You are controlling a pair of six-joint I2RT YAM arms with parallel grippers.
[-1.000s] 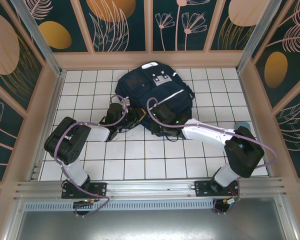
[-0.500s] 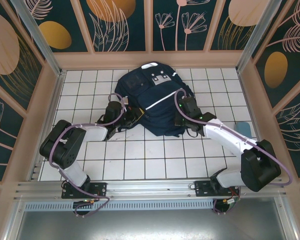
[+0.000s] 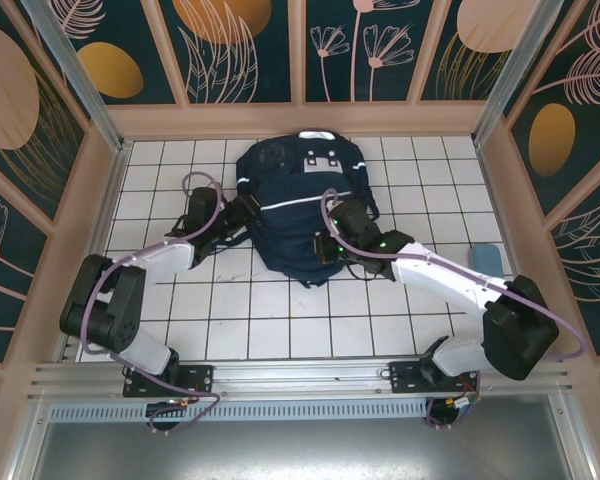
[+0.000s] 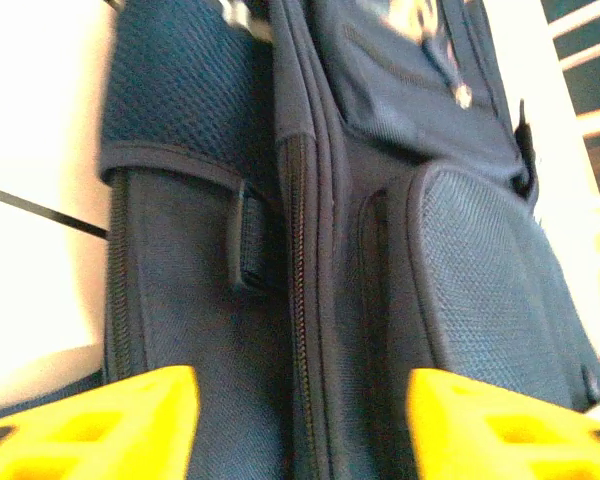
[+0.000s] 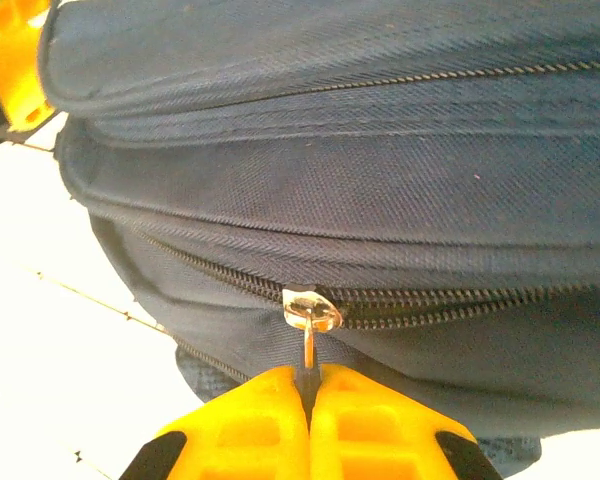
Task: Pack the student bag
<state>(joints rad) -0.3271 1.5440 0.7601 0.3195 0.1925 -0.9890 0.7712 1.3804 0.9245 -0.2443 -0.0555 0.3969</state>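
The right tool (image 5: 308, 385) is pinching the zipper pull (image 5: 311, 312) of the student bag (image 3: 295, 205), its track running sideways; the left tool (image 4: 298, 410) is gaping empty at the bag's side.

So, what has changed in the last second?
The left claw opened beside the bag and its arm drew back leftward. The bag turned straighter. The right claw swung right, then back along the near edge and now pinches the zipper pull. It stayed shut; the bag stayed on the table.
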